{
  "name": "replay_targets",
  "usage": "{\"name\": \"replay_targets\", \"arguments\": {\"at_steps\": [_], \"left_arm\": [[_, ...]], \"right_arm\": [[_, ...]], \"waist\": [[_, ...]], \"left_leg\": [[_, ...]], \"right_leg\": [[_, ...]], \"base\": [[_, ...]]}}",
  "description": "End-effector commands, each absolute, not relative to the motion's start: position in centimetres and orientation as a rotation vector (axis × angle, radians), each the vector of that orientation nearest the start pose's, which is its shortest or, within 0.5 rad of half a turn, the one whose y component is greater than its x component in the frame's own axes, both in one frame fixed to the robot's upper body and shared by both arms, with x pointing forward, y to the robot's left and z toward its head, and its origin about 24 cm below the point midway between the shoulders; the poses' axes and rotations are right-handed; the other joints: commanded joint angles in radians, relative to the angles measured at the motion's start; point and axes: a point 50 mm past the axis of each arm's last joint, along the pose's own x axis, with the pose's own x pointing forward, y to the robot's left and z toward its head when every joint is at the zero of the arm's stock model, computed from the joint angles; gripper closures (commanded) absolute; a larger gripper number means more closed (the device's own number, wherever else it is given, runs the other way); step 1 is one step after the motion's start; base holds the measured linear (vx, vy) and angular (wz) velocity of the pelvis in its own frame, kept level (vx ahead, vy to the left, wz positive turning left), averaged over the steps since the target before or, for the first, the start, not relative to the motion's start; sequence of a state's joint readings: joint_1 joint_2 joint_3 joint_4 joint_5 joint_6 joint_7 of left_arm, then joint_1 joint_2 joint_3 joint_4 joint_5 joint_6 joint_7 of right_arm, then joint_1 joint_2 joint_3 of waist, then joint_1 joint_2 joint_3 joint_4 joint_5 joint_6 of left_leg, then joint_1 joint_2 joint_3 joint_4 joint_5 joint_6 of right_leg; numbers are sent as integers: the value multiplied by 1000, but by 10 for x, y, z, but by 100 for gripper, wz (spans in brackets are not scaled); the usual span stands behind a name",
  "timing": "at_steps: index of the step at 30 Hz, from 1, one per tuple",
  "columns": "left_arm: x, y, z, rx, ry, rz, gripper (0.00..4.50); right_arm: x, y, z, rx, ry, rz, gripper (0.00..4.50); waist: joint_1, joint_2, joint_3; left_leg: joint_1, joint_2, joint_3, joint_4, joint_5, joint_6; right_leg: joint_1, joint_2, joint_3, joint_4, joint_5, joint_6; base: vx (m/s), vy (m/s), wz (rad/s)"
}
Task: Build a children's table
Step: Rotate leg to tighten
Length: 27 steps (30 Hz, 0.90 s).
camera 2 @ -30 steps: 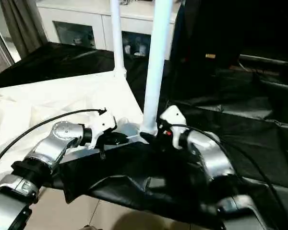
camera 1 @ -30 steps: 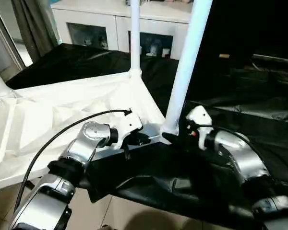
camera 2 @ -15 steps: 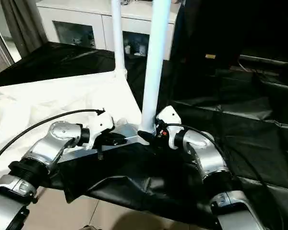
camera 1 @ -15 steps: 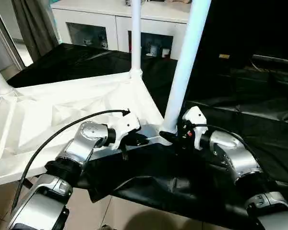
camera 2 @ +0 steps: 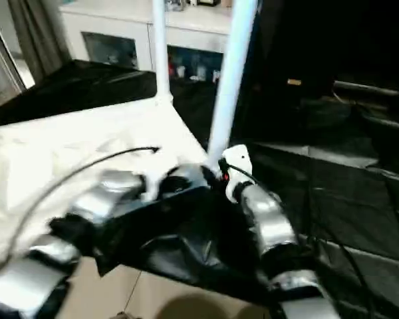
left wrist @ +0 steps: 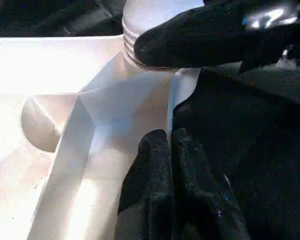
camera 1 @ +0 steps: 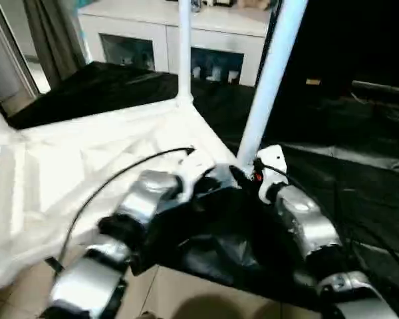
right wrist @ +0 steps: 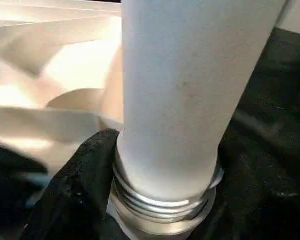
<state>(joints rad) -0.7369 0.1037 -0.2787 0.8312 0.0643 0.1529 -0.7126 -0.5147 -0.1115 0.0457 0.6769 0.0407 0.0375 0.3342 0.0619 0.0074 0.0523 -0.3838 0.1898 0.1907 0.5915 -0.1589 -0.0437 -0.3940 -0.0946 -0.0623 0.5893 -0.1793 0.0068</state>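
— From the head view, where is the children's table (camera 1: 86,159)?

— Upside down on the black-draped desk (camera 1: 359,179), ribbed underside up, on the left. The near leg (camera 1: 269,73) rises from its near right corner socket; a far leg (camera 1: 184,46) stands behind, and a white glass-door cabinet (camera 1: 153,46) sits at the back.

— And the hands?

— Both meet at that near corner. The left hand (camera 1: 216,179) is at the table's edge, the right hand (camera 1: 243,174) at the foot of the near leg.

— The left wrist view?

— Left hand's fingers (left wrist: 160,175) pressed together, tips at the table's rim, pinching it.

— The right wrist view?

— A black finger (right wrist: 85,170) presses the leg's threaded base (right wrist: 165,210); the right hand grips that leg.
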Motion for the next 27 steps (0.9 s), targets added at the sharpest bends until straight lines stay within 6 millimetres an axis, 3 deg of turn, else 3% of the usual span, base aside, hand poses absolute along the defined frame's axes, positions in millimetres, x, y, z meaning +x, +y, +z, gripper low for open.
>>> {"name": "replay_targets", "arguments": {"at_steps": [1,2,3,8,9,12,14,17,18,22,27], "left_arm": [[347,49,43,299,387,-884,450],[347,49,43,299,387,-884,450],[346,46,43,304,382,-896,450],[341,52,41,323,378,-971,450],[337,61,40,336,378,-1041,450],[332,73,40,363,370,-1123,450],[325,90,41,398,382,-1216,450],[319,104,43,416,399,-1288,450],[318,106,43,418,402,-1296,450],[311,118,45,417,442,-1364,450],[306,124,47,393,463,-1410,450]], "right_arm": [[323,-81,11,-101,302,578,178],[323,-81,11,-101,302,578,178],[324,-78,13,-72,292,588,123],[328,-83,23,-30,258,645,90],[329,-93,28,-40,244,697,79],[328,-103,33,-61,230,774,54],[326,-118,38,-101,222,878,54],[323,-131,43,-135,228,978,54],[322,-132,43,-139,230,991,54],[320,-143,47,-175,244,1082,54],[319,-147,52,-189,250,1164,54]], "waist": [[-7,-2,-51],[-7,-2,-51],[-8,1,-52],[-9,-4,-54],[-10,-9,-54],[-7,-11,-58],[-3,-14,-61],[7,-10,-65],[7,-10,-65],[28,-6,-73],[35,-7,-75]], "left_leg": [[39,35,-33,-91,-515,-40],[39,35,-33,-91,-515,-40],[44,34,-35,-93,-535,-37],[35,35,-35,-97,-529,-23],[29,36,-34,-98,-509,-18],[16,38,-30,-97,-435,6],[16,37,-25,-93,-395,16],[21,42,-17,-86,-329,35],[21,42,-17,-86,-329,35],[17,47,-7,-78,-209,58],[19,46,-2,-72,-170,77]], "right_leg": [[9,-54,25,-106,-533,-121],[9,-54,25,-106,-533,-121],[11,-56,22,-111,-532,-120],[16,-59,25,-108,-497,-127],[20,-60,26,-106,-487,-130],[29,-63,32,-96,-417,-147],[30,-64,34,-91,-383,-162],[29,-63,36,-81,-319,-203],[29,-63,36,-81,-319,-203],[35,-52,33,-51,-126,-262],[37,-49,32,-40,-47,-289]], "base": [[0,0,0],[0,0,0],[0,0,0],[0,0,0],[0,0,0],[0,0,0],[0,0,0],[0,0,0],[0,0,0],[38,-20,2],[0,0,0]]}}
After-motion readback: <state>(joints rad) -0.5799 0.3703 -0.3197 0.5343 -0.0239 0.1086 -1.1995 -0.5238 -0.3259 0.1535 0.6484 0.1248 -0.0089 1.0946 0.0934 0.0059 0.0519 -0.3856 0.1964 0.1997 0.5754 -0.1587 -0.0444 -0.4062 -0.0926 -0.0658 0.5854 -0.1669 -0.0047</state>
